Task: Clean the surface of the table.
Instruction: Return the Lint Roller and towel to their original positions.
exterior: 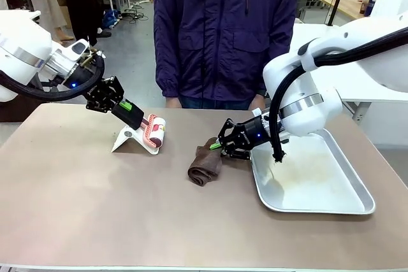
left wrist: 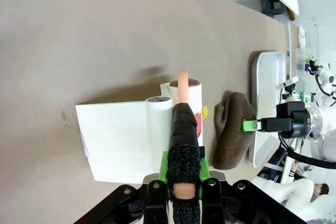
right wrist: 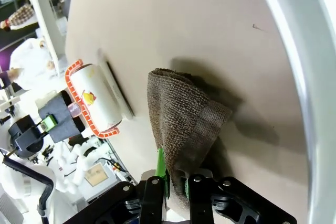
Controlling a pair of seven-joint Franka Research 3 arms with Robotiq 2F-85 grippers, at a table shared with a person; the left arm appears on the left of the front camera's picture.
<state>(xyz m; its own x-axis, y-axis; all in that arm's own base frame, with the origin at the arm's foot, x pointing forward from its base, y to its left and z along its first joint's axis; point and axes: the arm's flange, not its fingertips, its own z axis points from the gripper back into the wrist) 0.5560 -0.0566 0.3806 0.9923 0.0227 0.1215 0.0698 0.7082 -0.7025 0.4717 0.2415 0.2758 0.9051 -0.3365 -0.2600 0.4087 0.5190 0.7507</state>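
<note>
Surface: the big brown table surface [exterior: 95, 208] fills the middle of the front view, with a person [exterior: 223, 30] standing at 12 o'clock.
Left fingers [exterior: 137, 119]: pressed together on the pink handle [left wrist: 182, 83] of a lint roller [exterior: 156, 130], at about 10 o'clock.
Lint roller: it rests in a white stand [exterior: 131, 139].
Right fingers [exterior: 217, 146]: near the middle, around the edge of a brown cloth [exterior: 205, 164]; I cannot tell if they squeeze it.
Brown cloth: folded, lying on the surface.
Tray: a silver tray [exterior: 344, 203] sits at 4 o'clock, just beside the cloth.
</note>
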